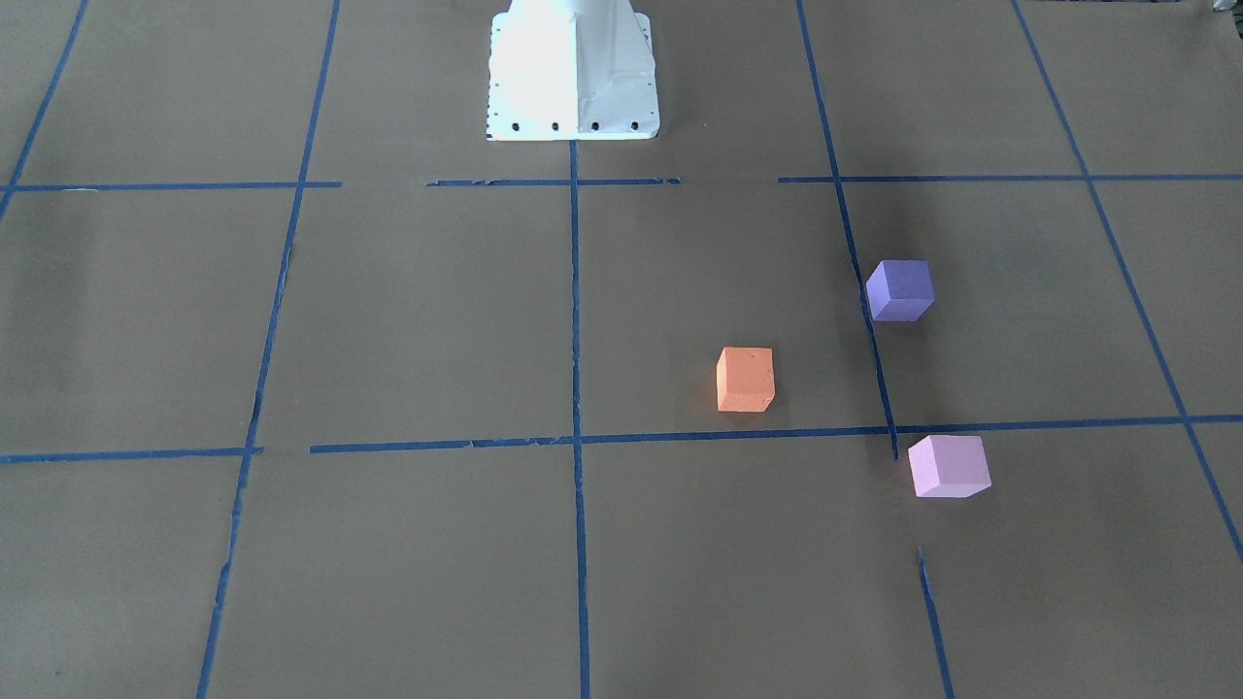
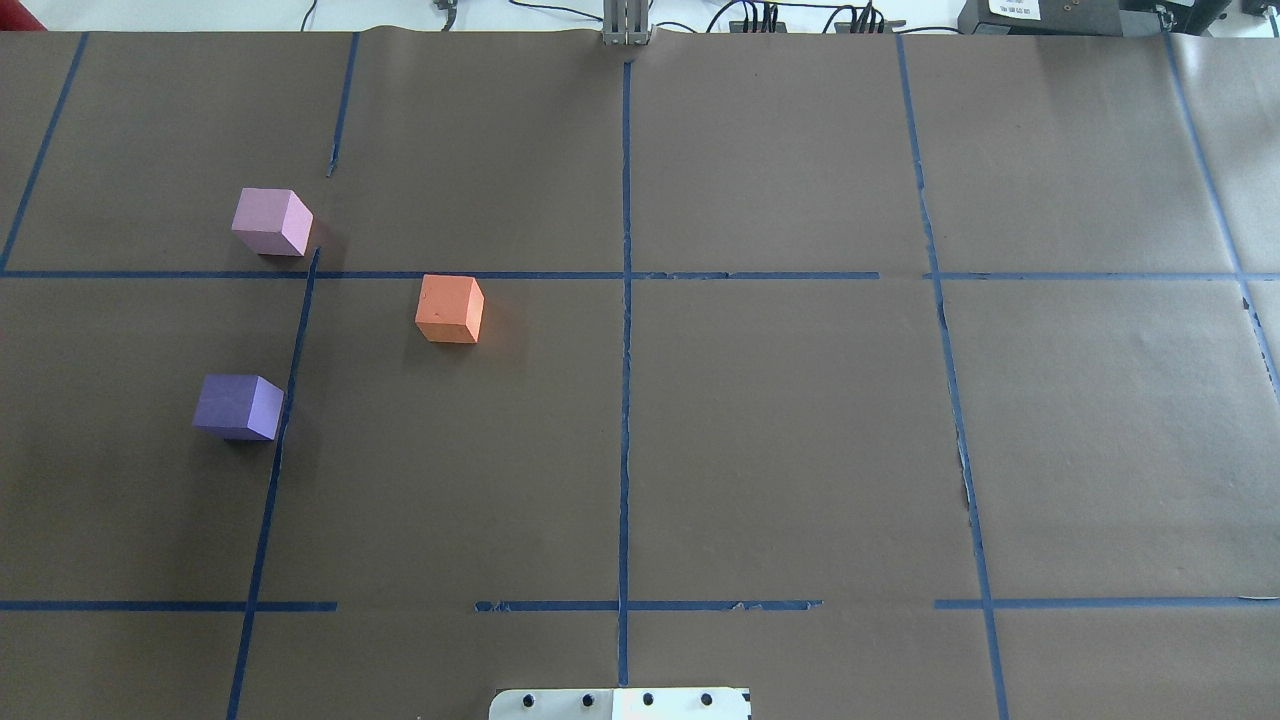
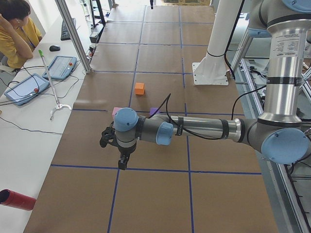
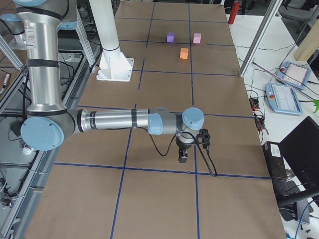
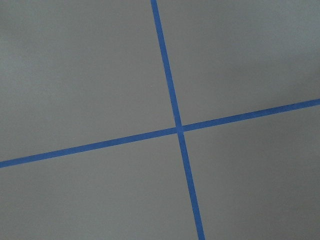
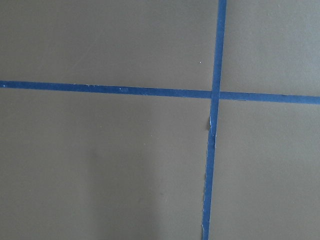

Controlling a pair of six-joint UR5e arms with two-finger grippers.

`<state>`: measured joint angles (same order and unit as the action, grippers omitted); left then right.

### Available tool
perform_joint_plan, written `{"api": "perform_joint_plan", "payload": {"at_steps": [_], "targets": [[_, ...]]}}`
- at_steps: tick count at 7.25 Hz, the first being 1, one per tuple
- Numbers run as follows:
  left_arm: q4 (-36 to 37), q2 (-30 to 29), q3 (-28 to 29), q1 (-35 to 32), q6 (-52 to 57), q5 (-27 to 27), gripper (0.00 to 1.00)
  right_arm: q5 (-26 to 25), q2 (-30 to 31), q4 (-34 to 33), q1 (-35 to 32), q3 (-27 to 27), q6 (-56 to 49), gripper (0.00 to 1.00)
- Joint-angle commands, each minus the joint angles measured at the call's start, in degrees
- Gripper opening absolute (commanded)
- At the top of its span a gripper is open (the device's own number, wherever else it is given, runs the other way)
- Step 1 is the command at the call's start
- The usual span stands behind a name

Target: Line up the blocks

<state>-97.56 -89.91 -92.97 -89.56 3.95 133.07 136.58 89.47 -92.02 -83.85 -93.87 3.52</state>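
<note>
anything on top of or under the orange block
Nothing on top: the orange block has a bare upper face. It rests on the brown table paper; its underside is covered, so unseen.

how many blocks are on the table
3. The orange block is closest to the middle. The violet block is on the robot's left, nearest the robot. The pink block is also left, farthest out. None touch; none seems hidden.

Orange block [image 2: 449,309], violet-blue block [image 2: 238,406] and pink-lilac block [image 2: 271,222] stand well apart at the left (bare surface [image 2: 780,430] between each pair). Wide room lies to their right; the white base [image 2: 620,703] stands at near centre.
</note>
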Motion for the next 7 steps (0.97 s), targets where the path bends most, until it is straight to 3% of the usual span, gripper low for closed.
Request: {"api": "perform_joint_plan", "payload": {"at_steps": [1, 3, 5, 7], "targets": [[0.0, -0.2, -0.5, 0.1, -0.5, 0.0, 1.00, 0.0, 0.0, 0.0, 0.0, 0.0, 0.0, 1.00], [-2.3, -2.9, -1.1, 0.5, -0.1, 0.3, 1.00, 0.0, 0.0, 0.0, 0.0, 0.0, 0.0, 1.00], [-3.2, -8.9, -1.1, 8.6, -0.6, 0.7, 1.00, 0.0, 0.0, 0.0, 0.0, 0.0, 0.0, 1.00], [-3.2, -13.4, -3.6, 16.0, -13.2, 3.6, 1.00, 0.0, 0.0, 0.0, 0.0, 0.0, 0.0, 1.00]]}}
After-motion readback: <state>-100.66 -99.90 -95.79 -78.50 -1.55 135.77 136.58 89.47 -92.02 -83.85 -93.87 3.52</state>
